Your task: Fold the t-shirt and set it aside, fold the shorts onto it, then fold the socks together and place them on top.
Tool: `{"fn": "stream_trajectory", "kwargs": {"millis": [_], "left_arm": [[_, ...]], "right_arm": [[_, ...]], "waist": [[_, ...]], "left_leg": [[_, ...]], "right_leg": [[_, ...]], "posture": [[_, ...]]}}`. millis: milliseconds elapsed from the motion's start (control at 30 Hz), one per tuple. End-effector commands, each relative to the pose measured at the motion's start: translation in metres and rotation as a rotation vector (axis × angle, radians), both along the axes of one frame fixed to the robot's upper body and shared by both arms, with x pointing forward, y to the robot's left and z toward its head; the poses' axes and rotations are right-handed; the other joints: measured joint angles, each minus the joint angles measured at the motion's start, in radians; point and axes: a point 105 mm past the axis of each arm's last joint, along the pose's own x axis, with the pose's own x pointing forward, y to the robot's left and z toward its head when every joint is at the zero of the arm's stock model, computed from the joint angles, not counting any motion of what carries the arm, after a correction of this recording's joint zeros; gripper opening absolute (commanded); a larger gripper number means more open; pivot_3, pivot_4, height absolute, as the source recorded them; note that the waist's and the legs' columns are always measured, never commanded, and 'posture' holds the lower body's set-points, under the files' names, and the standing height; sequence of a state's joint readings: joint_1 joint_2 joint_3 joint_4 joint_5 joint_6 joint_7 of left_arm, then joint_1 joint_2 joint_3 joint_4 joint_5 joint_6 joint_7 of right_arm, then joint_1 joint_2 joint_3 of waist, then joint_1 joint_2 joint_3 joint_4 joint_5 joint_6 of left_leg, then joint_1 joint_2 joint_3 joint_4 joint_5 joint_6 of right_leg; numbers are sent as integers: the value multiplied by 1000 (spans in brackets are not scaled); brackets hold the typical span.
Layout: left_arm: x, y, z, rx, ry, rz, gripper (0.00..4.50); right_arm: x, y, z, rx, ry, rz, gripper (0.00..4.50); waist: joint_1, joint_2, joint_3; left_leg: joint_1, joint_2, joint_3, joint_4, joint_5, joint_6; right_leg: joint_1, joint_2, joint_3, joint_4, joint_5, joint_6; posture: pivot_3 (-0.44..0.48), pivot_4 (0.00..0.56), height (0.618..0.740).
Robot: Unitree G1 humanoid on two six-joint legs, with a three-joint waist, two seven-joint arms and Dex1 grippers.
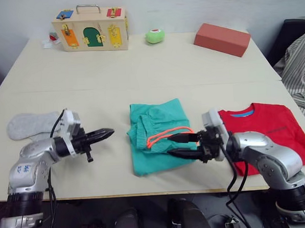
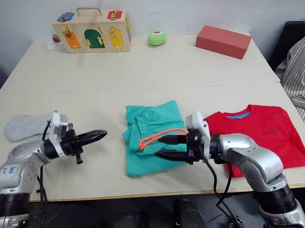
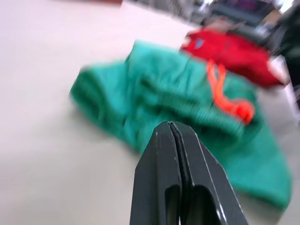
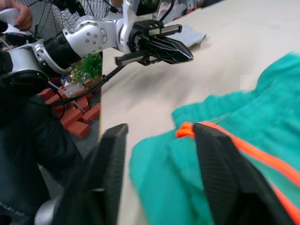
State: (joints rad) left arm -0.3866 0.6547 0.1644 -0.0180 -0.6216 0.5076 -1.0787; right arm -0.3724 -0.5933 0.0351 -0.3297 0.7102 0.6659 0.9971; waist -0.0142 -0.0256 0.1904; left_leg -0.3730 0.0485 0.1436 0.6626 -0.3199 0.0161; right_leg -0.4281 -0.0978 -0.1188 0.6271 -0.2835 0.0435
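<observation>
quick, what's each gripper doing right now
Left gripper: shut, empty, beside the shorts.
Right gripper: open over the shorts, holding nothing.

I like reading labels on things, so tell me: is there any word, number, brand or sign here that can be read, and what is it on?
Nothing here can be read.
Red t-shirt: a small dark chest print, too small to read.
Left arm: small blue marks on its silver shell, too blurred to read.
Wooden latch box: coloured doors and metal latches, no lettering that I can make out.
Green ball: a red and white spot, not legible.
</observation>
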Motion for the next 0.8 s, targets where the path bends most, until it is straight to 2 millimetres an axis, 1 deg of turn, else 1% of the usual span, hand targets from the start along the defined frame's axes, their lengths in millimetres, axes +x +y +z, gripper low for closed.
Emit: {"fn": "stream_trajectory", "kwargs": {"millis": [33,100,133,200,233,300,333,367,467,567,600,700,733,800], "left_arm": [[9,-45,11,-1,-62,-96,0],[21,-73,8,9,-85,-126,0],[27,-84,4,20,-93,-137,0],[38,-104,-3,41,-99,-138,0],[42,-111,-6,50,-98,-135,0],[50,-126,-14,69,-90,-133,0],[53,-131,-21,94,-90,-128,0],[61,-135,-31,120,-68,-91,0],[73,-137,-49,159,-37,-29,0],[75,-126,-76,201,3,23,0],[73,-122,-80,202,5,22,0],[68,-113,-80,175,-21,8,0],[65,-109,-77,153,-37,-6,0],[53,-101,-62,90,-104,-83,0]], "right_arm": [[38,-9,-9,-71,-200,-164,831],[56,-9,-23,-119,-275,-230,89],[61,-9,-32,-151,-305,-245,38],[62,-7,-48,-189,-320,-230,38],[62,-6,-53,-197,-317,-221,38],[57,-4,-66,-214,-315,-197,38],[53,-3,-71,-223,-311,-183,38],[46,-1,-79,-226,-293,-163,38],[33,2,-88,-218,-261,-141,38],[11,5,-89,-171,-226,-107,38],[6,4,-88,-161,-219,-103,38],[-2,-1,-74,-93,-190,-126,38],[-3,-4,-67,-66,-170,-140,38],[-1,-17,-46,17,-100,-200,38]], "waist": [[8,0,0],[14,0,0],[15,0,0],[13,0,0],[12,0,0],[8,0,0],[8,0,0],[9,0,0],[10,0,0],[11,0,0],[11,0,0],[7,0,0],[6,0,0],[2,0,0]], "left_leg": [[0,-1,0,0,0,-1],[0,-1,2,1,1,-2],[0,-2,3,1,2,-2],[-1,-2,5,2,4,-1],[-1,-2,6,2,4,-1],[-2,-1,7,1,4,-1],[-2,-1,7,1,4,-1],[-2,-1,7,1,4,-1],[-1,-1,6,2,4,-1],[0,-1,6,3,4,-1],[1,0,5,3,4,-1],[2,0,5,2,4,-1],[3,0,5,2,4,-1],[3,1,4,2,4,-2]], "right_leg": [[0,0,0,0,0,0],[0,1,1,0,1,2],[0,1,1,0,1,2],[-1,2,2,0,1,3],[-1,2,3,0,1,3],[-2,4,3,1,2,3],[-2,4,3,0,2,3],[-2,4,3,0,2,3],[-1,4,3,-3,2,3],[0,3,3,-1,2,3],[0,3,3,-1,2,3],[1,3,3,1,2,3],[1,3,4,1,2,3],[1,3,3,2,3,2]], "posture": [[0,150,740],[0,150,740],[0,150,740],[0,150,740],[0,150,740],[0,150,740],[0,150,740],[0,150,740],[0,150,740],[0,150,740],[0,150,740],[0,150,740],[0,150,740],[0,150,740]]}}
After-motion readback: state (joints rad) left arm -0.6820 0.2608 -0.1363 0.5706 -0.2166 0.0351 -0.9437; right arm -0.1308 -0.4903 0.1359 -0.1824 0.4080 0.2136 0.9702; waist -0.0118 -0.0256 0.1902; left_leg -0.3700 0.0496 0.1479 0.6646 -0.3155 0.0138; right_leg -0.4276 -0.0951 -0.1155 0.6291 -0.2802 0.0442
